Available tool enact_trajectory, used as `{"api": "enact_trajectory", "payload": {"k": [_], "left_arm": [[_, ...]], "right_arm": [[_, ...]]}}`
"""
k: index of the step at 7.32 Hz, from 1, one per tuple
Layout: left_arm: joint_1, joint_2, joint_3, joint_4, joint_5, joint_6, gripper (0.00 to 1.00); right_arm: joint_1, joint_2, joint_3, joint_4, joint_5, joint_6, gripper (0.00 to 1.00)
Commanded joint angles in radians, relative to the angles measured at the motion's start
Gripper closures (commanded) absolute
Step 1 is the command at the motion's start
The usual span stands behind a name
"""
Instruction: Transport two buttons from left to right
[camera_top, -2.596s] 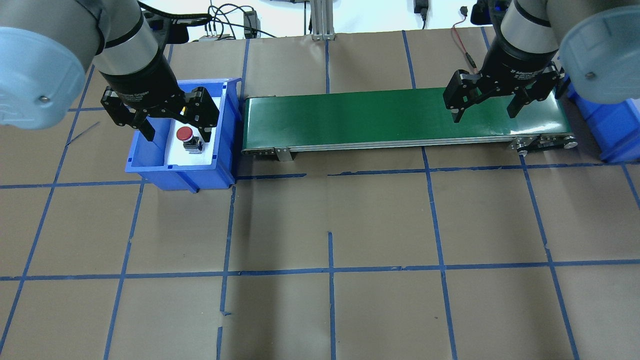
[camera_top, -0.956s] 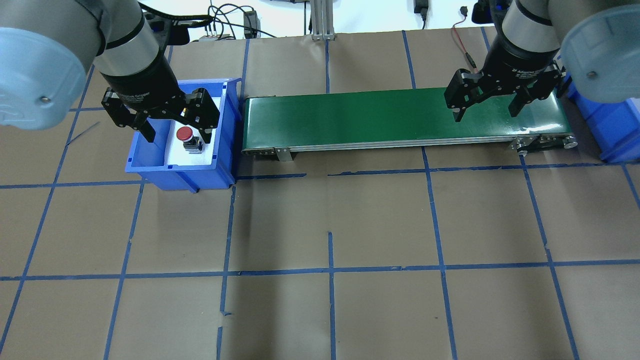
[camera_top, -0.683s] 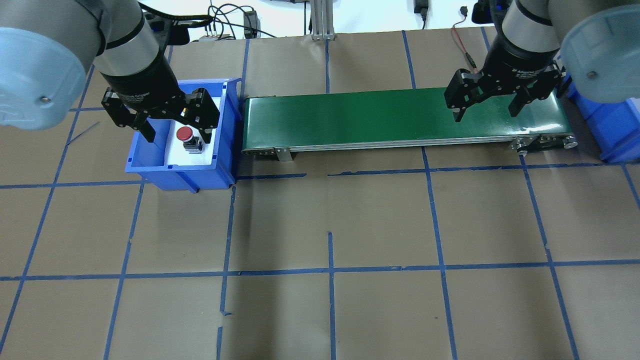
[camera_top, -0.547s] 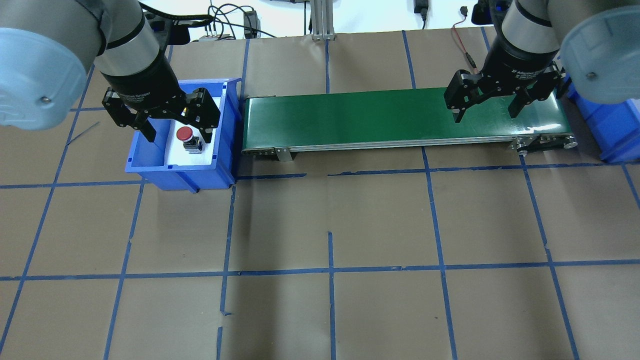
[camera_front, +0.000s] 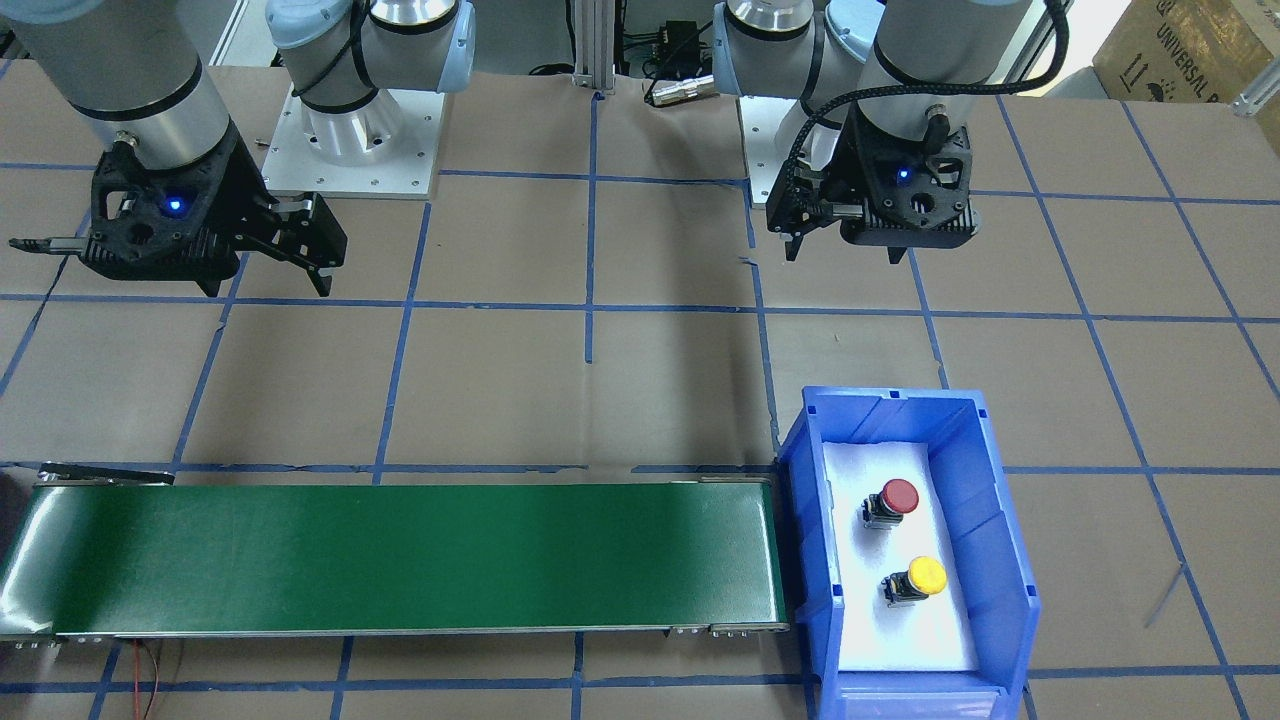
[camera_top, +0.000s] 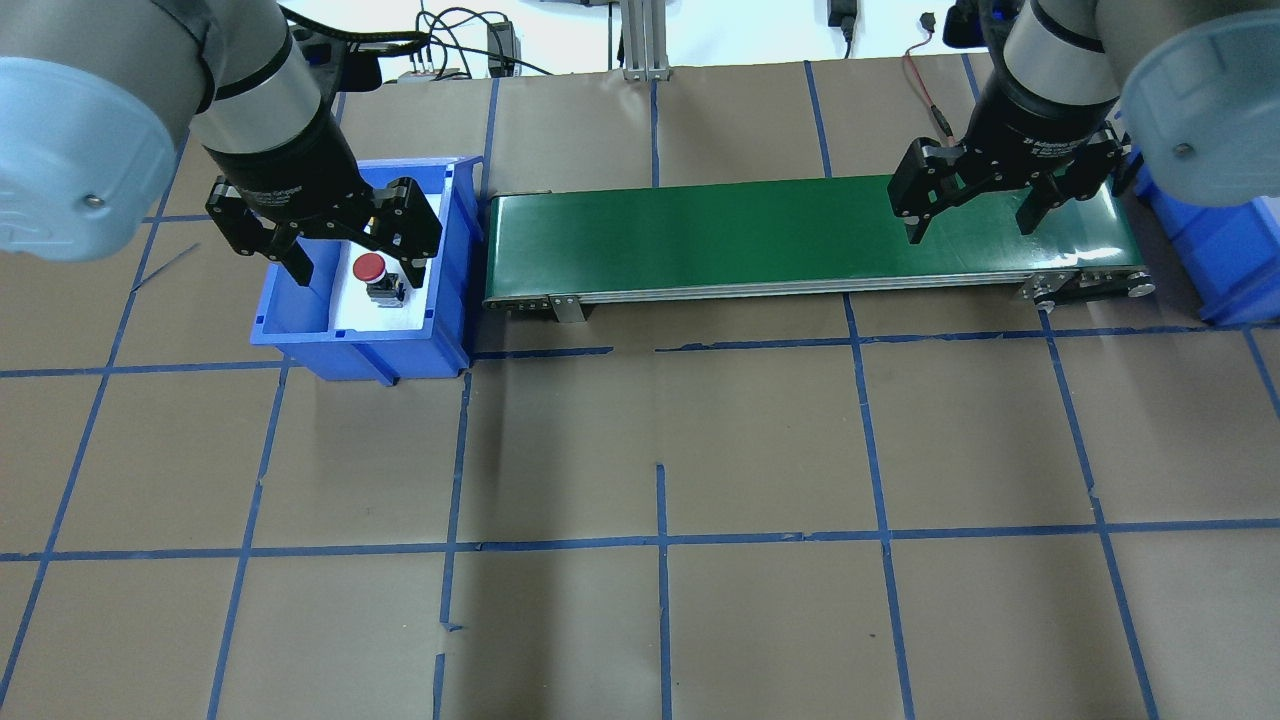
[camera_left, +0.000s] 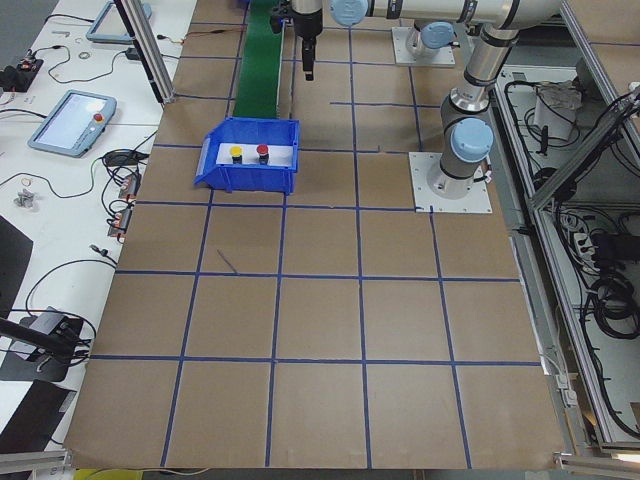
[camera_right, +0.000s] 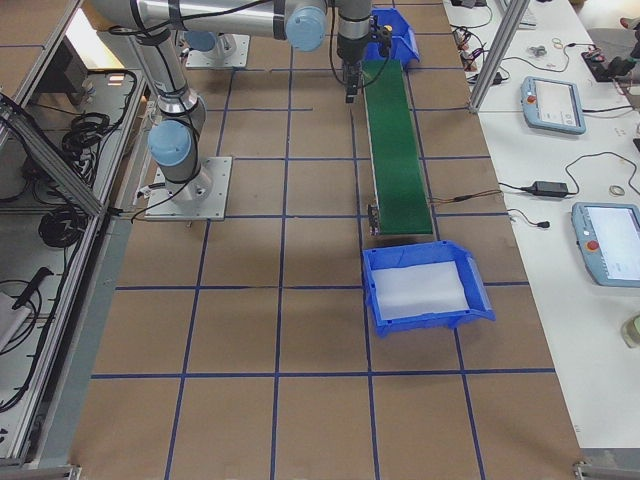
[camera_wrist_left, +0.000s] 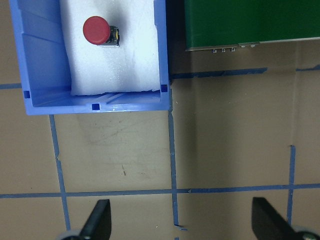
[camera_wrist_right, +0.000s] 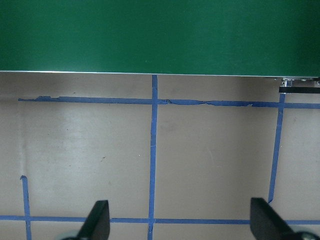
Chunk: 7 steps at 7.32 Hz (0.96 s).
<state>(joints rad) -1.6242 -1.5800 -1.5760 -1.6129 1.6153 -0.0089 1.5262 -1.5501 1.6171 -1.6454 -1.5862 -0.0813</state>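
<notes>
1. Left gripper (camera_wrist_left: 182, 220) is spread wide and carries nothing. Its fingers (camera_wrist_left: 100, 217) hang over bare paper, touching neither bin nor button.
2. Straight ahead of it, just past the near wall of the blue bin (camera_wrist_left: 95, 104), sits the red button (camera_wrist_left: 96, 30). It is offset toward the finger on the wrist view's left side.
3. Farther ahead in the same bin, apart from the red one, lies the yellow button (camera_front: 922, 577), which the wrist view does not show.
4. I read both buttons as standing cap-up, though I cannot be sure. With round caps, no grip direction looks better than another.
5. My call: this arm is much the nearer. It must go forward and sideways until the red cap sits between the fingers, then descend.
6. Off to the other side, the green belt (camera_top: 780, 235) starts just beside the bin.
7. Right gripper (camera_top: 968, 232) hovers over bare paper beside the belt's far end, fingers apart and empty. The receiving bin (camera_right: 430, 322) lies beyond that end.
</notes>
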Motion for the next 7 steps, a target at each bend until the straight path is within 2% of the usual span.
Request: {"api": "enact_trajectory", "payload": {"k": [1,2,4,7], "left_arm": [[0.009,0.0,0.002,0.002,-0.002,0.006,0.0],[0.029,-0.008,0.004,0.007,-0.003,0.007,0.0],[0.128,-0.053,-0.002,0.076,-0.003,0.128,0.0],[0.173,-0.217,-0.004,0.23,0.005,0.221,0.01]], "right_arm": [[0.0,0.001,0.001,-0.001,0.0,0.002,0.0],[0.0,0.001,0.003,-0.001,-0.001,0.0,0.0],[0.0,0.001,0.003,-0.001,-0.002,-0.002,0.0],[0.0,0.002,0.004,0.001,0.0,0.0,0.0]]}}
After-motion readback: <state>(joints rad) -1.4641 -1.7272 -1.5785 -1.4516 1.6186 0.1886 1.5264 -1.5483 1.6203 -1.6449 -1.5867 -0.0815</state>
